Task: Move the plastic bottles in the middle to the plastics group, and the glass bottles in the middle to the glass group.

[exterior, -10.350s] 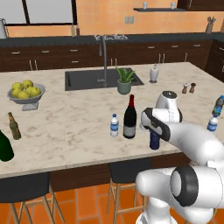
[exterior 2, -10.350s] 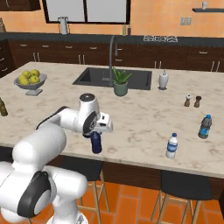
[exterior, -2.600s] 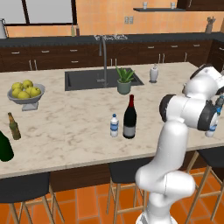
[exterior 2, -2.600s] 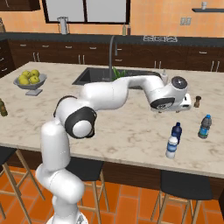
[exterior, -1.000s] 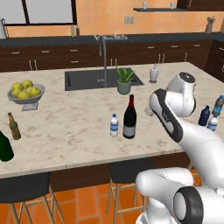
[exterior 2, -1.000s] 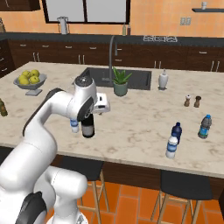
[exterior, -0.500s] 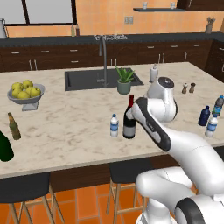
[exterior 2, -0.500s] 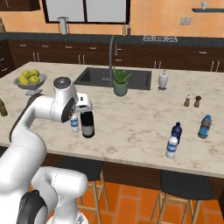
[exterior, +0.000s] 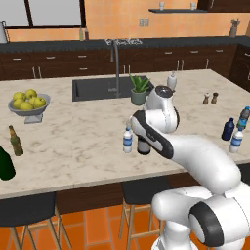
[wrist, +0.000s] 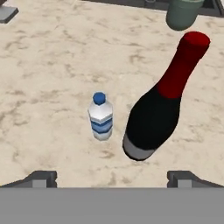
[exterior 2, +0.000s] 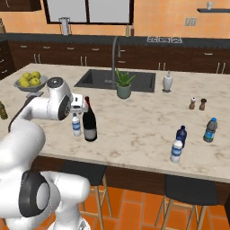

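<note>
The tall dark wine bottle (wrist: 153, 118) with a red neck stands mid-counter, also in the right base view (exterior 2: 90, 123). Close on its left stands a small clear plastic bottle (wrist: 101, 116) with a blue cap (exterior 2: 77, 125) (exterior: 127, 141). My gripper (wrist: 112, 177) hovers open above and in front of both, holding nothing; the hand (exterior 2: 79, 103) sits level with the wine bottle's neck. The dark blue plastic bottle (exterior 2: 181, 134) stands at the right, between a clear bottle (exterior 2: 176, 151) and the blue-labelled plastics group bottle (exterior 2: 209, 129). The brown beer bottle (exterior: 15, 141) and green bottle (exterior: 5, 164) stand far left.
A potted plant (exterior 2: 122, 85) stands by the sink (exterior 2: 96, 79) behind the wine bottle. A fruit bowl (exterior: 28, 105) sits at the back left. Salt and pepper shakers (exterior 2: 197, 103) and a white dispenser (exterior 2: 167, 82) stand at the back right. Stools line the counter's near edge.
The arm has swung left from the right side of the counter to the middle pair of bottles. The gripper has set the dark blue bottle down at the right and is now open and empty.
</note>
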